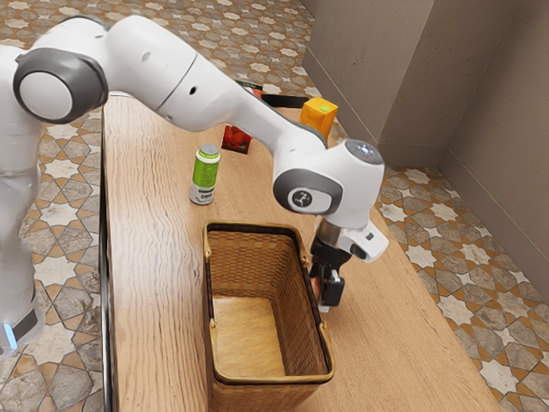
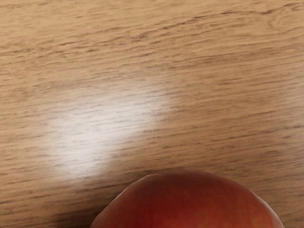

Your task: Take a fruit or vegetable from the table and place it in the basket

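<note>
Exterior view: your arm (image 1: pixel 206 90) is coming in from the upper left, crossing above the table (image 1: pixel 150 283), and your gripper (image 1: pixel 326 296) is pointing down just beside the basket (image 1: pixel 268 379), off its rim on the exterior view's right. You're getting a reddish patch of the fruit (image 2: pixel 190 204) at the gripper, mostly hidden there. Whether the gripper is spread or pinching the fruit, you cannot tell; whether the fruit is touching the table, also cannot tell. It's sitting outside the basket.

Wrist view: the fruit's rounded top is showing close under your hand, dark red, turning orange on one side, with the wood grain and a pale glare patch beyond it.

Labels: the can (image 1: pixel 205 174) is standing upright near the basket's far end, green above, white below, grey on top; dark print is running around its lower part, too small to read. The packet (image 1: pixel 237 139) is showing red, round produce on a dark ground, with the arm covering part of it; you're reading no brand there. The orange box (image 1: pixel 318 116) is standing farther back, past the arm. Your arm is carrying a dark logo on a white disc near the wrist.
</note>
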Controlling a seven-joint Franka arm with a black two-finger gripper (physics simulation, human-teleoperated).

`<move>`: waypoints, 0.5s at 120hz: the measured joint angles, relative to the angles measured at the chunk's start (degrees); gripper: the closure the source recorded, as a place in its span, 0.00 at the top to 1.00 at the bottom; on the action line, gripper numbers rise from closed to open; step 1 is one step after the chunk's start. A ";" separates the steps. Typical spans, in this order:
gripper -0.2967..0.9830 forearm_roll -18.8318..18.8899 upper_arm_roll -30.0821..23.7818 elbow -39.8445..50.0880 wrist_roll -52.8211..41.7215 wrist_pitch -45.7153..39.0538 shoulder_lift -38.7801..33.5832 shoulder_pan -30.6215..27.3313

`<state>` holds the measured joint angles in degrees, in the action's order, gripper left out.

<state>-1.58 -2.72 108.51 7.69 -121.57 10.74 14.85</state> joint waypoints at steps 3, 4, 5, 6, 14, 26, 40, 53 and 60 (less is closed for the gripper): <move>0.77 0.00 0.00 -0.03 0.01 -0.06 0.04 0.00; 0.77 0.00 0.00 -0.04 0.02 -0.08 0.05 0.00; 0.77 0.00 0.00 -0.05 0.02 -0.09 0.06 0.01; 0.77 0.00 0.00 -0.06 0.02 -0.11 0.07 0.02; 0.71 0.00 -0.05 -0.10 0.07 -0.27 0.25 0.07; 0.56 0.03 -0.22 -0.11 0.18 -0.49 0.31 0.10; 0.51 0.27 -0.30 -0.24 0.44 -0.52 -0.46 0.08; 0.50 0.57 -0.31 -2.14 0.60 1.84 -6.43 0.06; 0.50 0.67 -0.37 -3.09 0.59 4.25 -11.26 -0.05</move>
<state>-0.91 -3.10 105.42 8.28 -117.32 -0.52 14.80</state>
